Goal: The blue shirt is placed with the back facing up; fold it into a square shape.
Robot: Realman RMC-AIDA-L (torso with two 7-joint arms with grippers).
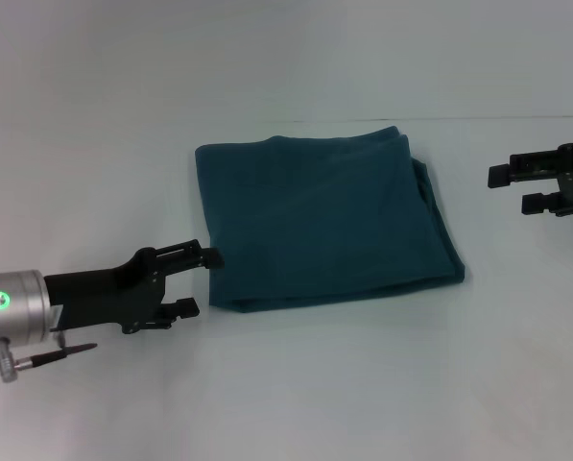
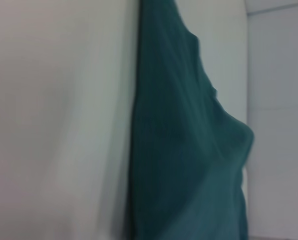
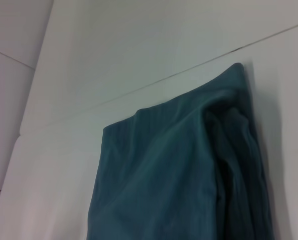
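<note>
Fingers of my left gripper (image 1: 198, 281) stand apart and grip nothing, their tips just beside the near left corner of the blue shirt (image 1: 324, 221), the upper tip almost touching its edge. I judge they are moving in to grip that corner; the shirt already lies on the white table (image 1: 286, 403) as a roughly square, layered packet, so the folding looks all but done. Beyond the shirt's far right corner, well apart from the cloth, my right gripper (image 1: 526, 188) hovers with its jaws apart and bare. Along the shirt's right side the stacked layers bunch and overlap; I cannot see what is tucked underneath, nor any lettering, since only plain fabric faces up.
</note>
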